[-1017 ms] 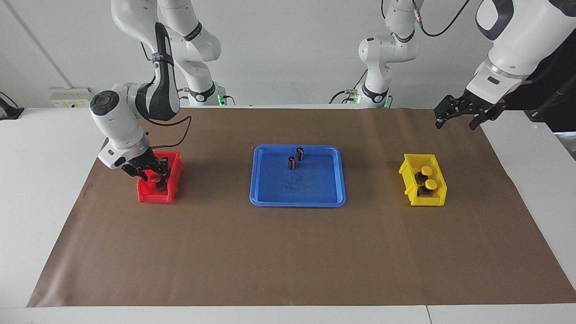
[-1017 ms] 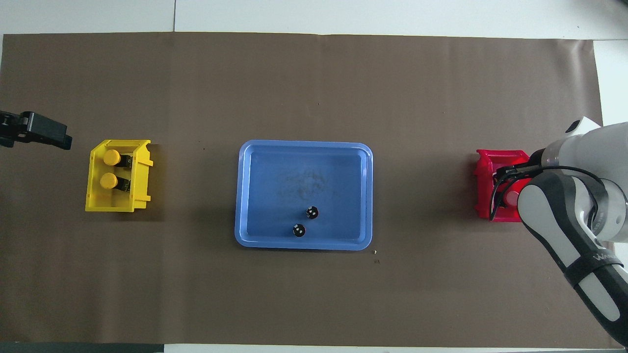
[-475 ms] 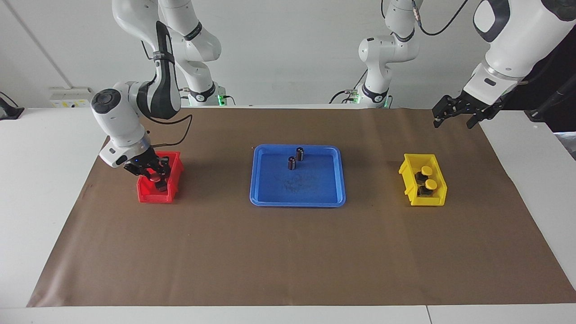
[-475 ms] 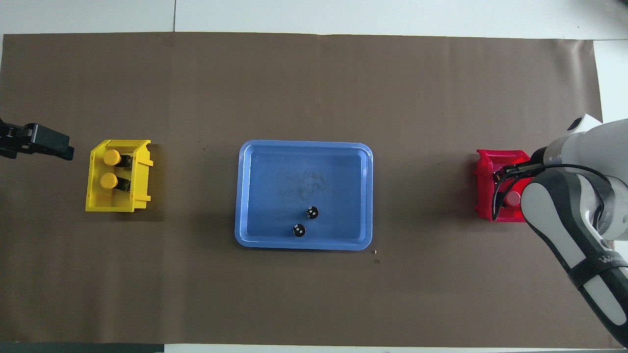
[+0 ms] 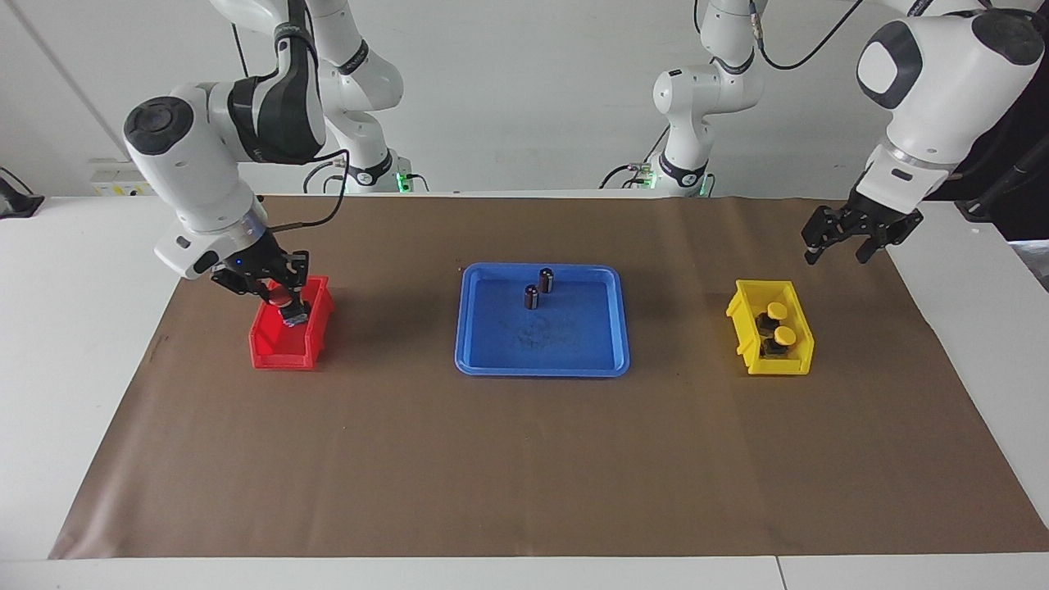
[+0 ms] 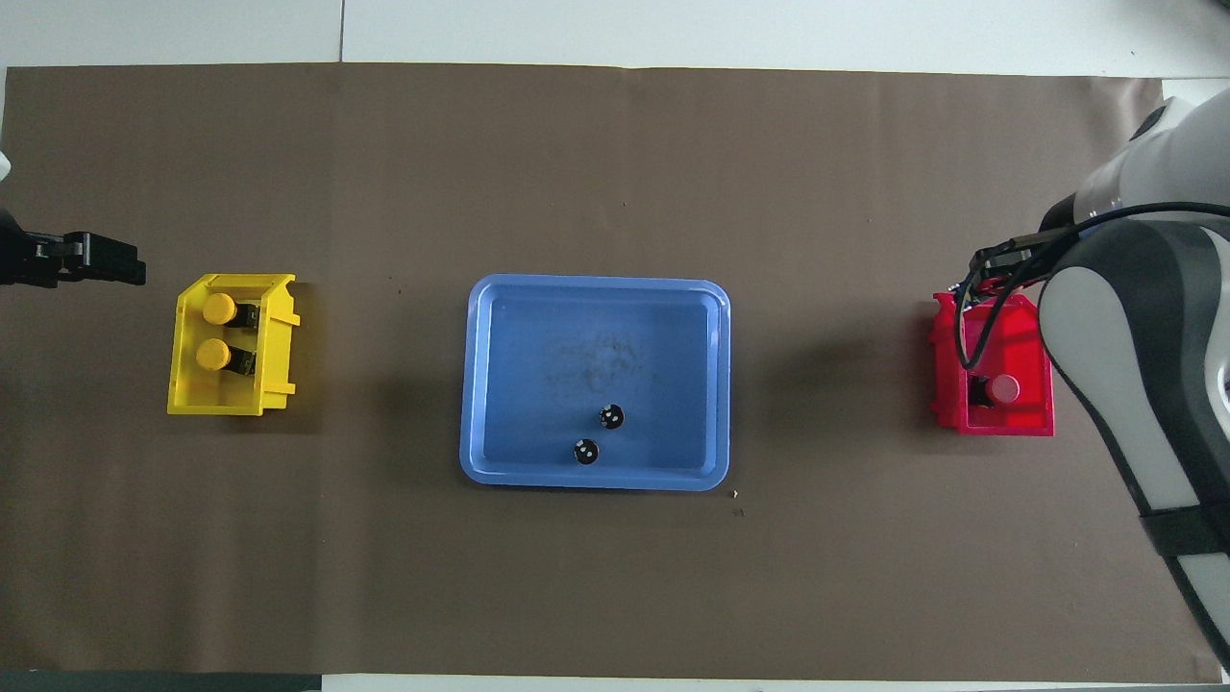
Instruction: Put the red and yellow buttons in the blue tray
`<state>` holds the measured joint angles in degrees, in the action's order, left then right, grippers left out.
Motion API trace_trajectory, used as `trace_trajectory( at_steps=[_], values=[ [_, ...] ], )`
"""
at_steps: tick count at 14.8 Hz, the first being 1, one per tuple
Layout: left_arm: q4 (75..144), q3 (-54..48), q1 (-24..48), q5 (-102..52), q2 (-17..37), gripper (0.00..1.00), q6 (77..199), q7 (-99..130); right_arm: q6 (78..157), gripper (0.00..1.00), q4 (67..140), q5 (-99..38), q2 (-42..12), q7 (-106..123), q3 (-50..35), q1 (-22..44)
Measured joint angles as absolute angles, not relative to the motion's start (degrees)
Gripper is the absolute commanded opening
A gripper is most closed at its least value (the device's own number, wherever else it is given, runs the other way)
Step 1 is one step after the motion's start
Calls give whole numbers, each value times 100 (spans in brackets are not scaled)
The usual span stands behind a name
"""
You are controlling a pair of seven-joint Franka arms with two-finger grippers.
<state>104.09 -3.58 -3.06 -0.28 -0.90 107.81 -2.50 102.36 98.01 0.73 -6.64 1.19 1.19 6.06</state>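
My right gripper [image 5: 283, 301] is shut on a red button [image 5: 279, 294] and holds it just above the red bin [image 5: 283, 352]. In the overhead view that gripper shows beside my own arm. A second red button [image 6: 1004, 388] lies in the red bin [image 6: 995, 423]. Two yellow buttons [image 5: 777, 311] [image 5: 785, 334] sit in the yellow bin [image 5: 770, 365]; from overhead they are the yellow buttons [image 6: 219, 308] [image 6: 212, 356]. My left gripper [image 5: 836, 254] hangs open in the air, off the yellow bin [image 6: 216, 404] toward the left arm's end of the table. The blue tray [image 5: 541, 362] lies mid-table.
Two dark capless cylinders [image 5: 546, 280] [image 5: 531, 297] stand in the blue tray [image 6: 596, 288], in the part nearer the robots. Brown paper covers the table around the tray and both bins.
My right gripper closed on a red button inside the red bin and lifted it above the bin. My left gripper came down and moved closer to the yellow bin.
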Motion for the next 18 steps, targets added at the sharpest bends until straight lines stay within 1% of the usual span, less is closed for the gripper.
trace_trajectory(
  at_steps=[2,5,7,8,9,11,15,17,18],
  values=[
    [10880,-356,-362,-28,17,83,11454,-251,10509,6,9583,52,-906,-1005,97,1338],
    [11289,-366,-362,-28,404,82,12274,-246,11210,6,9556,48,-1337,-2688,65,2504],
    [11418,-379,-351,-29,658,80,12598,-245,11412,7,9356,67,-1810,-3784,64,3182],
    [11434,-389,-346,-29,746,79,12667,-245,11494,7,9188,75,-2075,-4148,65,3412],
    [11441,-398,-343,-29,798,78,12698,-244,11604,7,9046,76,-2309,-4347,68,3558],
    [11492,-408,-340,-29,821,76,12737,-242,11807,8,8916,72,-2588,-4449,79,3633],
    [11729,-421,-332,-29,819,75,12985,-209,12012,10,9026,46,-2680,-4494,122,3618],
    [11917,-442,-315,-29,819,74,13164,-198,12051,14,9150,39,-2680,-4545,120,3637],
    [11983,-450,-308,-29,819,72,13200,-194,12058,28,9203,37,-2680,-4586,118,3639]
  ],
)
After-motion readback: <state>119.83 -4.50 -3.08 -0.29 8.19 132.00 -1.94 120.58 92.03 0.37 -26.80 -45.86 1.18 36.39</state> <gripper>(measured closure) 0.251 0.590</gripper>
